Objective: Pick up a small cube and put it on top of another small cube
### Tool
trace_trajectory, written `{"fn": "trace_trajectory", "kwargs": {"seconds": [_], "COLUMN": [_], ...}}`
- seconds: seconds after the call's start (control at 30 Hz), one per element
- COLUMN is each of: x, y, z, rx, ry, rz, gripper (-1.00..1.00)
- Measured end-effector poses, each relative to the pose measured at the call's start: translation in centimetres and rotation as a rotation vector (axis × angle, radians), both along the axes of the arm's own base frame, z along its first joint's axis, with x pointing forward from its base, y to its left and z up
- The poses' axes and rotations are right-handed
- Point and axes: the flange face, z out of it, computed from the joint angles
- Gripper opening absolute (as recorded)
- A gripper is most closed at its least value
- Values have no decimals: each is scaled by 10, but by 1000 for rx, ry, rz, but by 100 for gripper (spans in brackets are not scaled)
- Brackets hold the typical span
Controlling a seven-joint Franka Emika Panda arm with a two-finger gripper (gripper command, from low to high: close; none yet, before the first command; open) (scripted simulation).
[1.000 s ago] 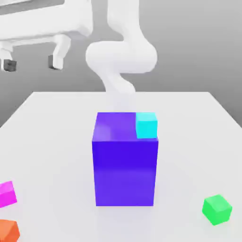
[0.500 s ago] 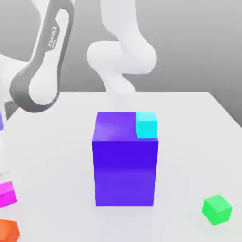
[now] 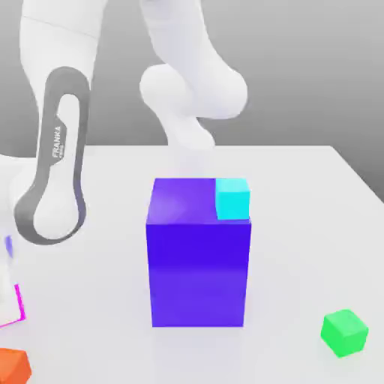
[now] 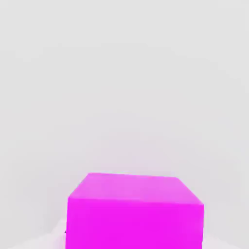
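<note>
Item one: robot arm (image 3: 56, 150). A second ago its hand stood high at the exterior view's left, jaws wide apart; now it has dropped down that same side to the tabletop (image 3: 285, 247).

Item two: pincer (image 4: 134, 238). Formerly spread, now closed on the magenta cube (image 4: 134, 221), a pale fingertip at either flank.

Item three: the magenta cube itself, evidently the one chosen for picking up. On the tabletop, at the exterior view's left edge, partly covered by a white finger; its place looks unchanged, and no lift can be made out.

Item four: orange cube (image 3: 13, 366), near the magenta one, unmoved.

Item five: green cube (image 3: 344, 332), well apart at the exterior view's right, unmoved.

Item six: cyan cube (image 3: 232, 199), seated on a corner of the large blue block (image 3: 198, 274); both as before.

Remarks: approach apparently finished, grasp just made, stacking still ahead. A straight lift would seem next. Which cube will serve as base, I cannot tell; a tilted or slipping grip could spoil the placing.
</note>
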Motion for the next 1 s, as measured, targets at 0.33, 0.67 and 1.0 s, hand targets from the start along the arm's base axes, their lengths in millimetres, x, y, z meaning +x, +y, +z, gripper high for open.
{"fn": "trace_trajectory", "kwargs": {"seconds": [0.33, 0.67, 1.0], "x": [108, 101, 67], "y": [199, 448, 570], "z": [42, 64, 26], "rx": [31, 22, 3], "ry": [-2, 0, 1], "rz": [479, 1025, 1306], "gripper": [-100, -100, 100]}}
